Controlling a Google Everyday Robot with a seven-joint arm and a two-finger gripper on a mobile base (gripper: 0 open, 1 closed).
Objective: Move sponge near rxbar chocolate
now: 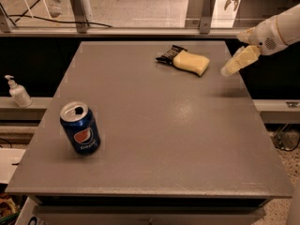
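The pale yellow sponge (191, 62) lies flat on the grey table (154, 125) at the far right. Its left end touches or overlaps the black rxbar chocolate (168, 55), which lies just behind and left of it. My gripper (239, 61) hangs above the table's right edge, well to the right of the sponge and apart from it. Nothing is held in it.
A blue Pepsi can (80, 128) stands upright near the table's front left. A white pump bottle (18, 92) stands on a ledge left of the table. A metal railing (140, 29) runs behind the table's far edge.
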